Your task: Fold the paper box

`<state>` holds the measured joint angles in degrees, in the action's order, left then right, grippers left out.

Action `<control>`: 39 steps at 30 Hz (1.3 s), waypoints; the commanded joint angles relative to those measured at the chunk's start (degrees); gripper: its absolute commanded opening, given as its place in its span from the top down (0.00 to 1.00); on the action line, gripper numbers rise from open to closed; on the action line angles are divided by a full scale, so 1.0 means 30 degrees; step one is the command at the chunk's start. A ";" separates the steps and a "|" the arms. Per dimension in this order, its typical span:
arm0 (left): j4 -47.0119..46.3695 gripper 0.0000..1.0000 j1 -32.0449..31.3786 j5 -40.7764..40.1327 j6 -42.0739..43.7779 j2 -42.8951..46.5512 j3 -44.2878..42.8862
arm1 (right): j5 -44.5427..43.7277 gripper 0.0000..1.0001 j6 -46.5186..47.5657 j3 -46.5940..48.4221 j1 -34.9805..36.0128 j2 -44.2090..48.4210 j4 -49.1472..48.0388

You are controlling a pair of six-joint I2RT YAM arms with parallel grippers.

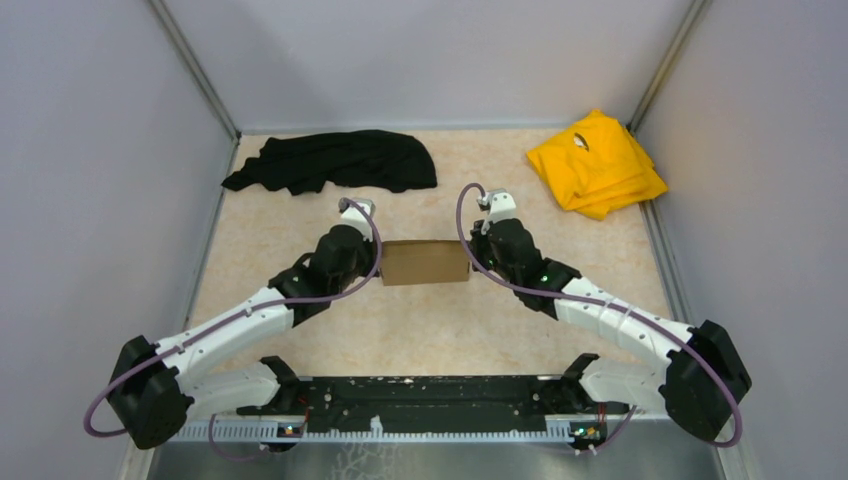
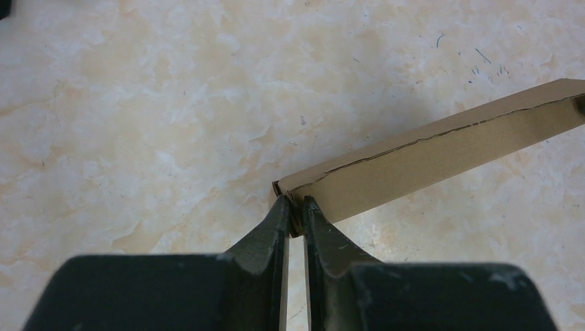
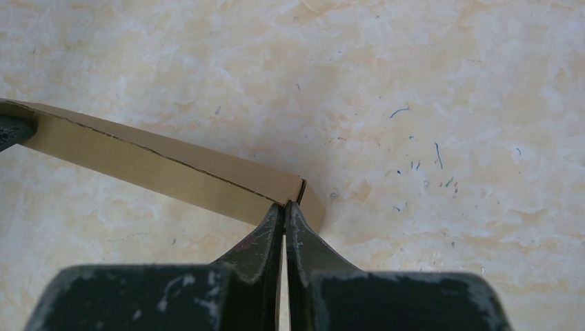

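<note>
My left pincer (image 2: 295, 212) and right pincer (image 3: 284, 212) each pinch one end of the paper box (image 1: 425, 262) mid table (image 1: 430, 335); it looks still open on top, so I judge folding not yet done.

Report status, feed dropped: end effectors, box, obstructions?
Left end effector, right end effector shut on opposite ends of plain brown cardboard box. Black cloth, yellow cloth far back, apart.

Paper box (image 1: 424, 262) was matt brown cardboard, cut edges rough. Tabletop (image 2: 172, 103) looked smooth, mottled beige, faintly glossy. Left hand (image 2: 294, 210) and right hand (image 3: 284, 210) were matt black plastic, scuffed pale. Black cloth (image 1: 335, 160) and yellow cloth (image 1: 595, 165) looked soft, matt.
</note>
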<state>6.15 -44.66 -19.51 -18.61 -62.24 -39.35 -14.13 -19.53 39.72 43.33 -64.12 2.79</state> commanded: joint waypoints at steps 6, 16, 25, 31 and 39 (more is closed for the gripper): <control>0.0122 0.84 -0.0832 0.1736 -0.0622 0.0116 0.0756 | 0.2220 1.00 -0.0331 -0.0498 0.0849 0.0136 0.0065; 0.0833 0.84 -0.0866 0.0911 -0.0337 0.0319 0.0492 | 0.2249 1.00 -0.0355 -0.0530 0.0849 0.0089 0.0033; 0.1037 0.84 -0.0832 0.0544 -0.0194 0.0341 0.0588 | 0.2233 1.00 -0.0318 -0.0615 0.0866 0.0160 0.0071; 0.1270 0.84 -0.0853 0.0227 0.0047 0.0445 0.0556 | 0.2249 1.00 -0.0318 -0.0641 0.0867 0.0183 0.0124; 0.1459 0.84 -0.0838 -0.0033 0.0160 0.0614 0.0772 | 0.2169 1.00 -0.0255 -0.0713 0.0878 0.0257 0.0256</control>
<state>7.49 -46.02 -21.96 -18.33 -60.60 -38.44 -13.17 -19.55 38.92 43.77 -63.44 2.61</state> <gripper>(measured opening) 0.161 0.005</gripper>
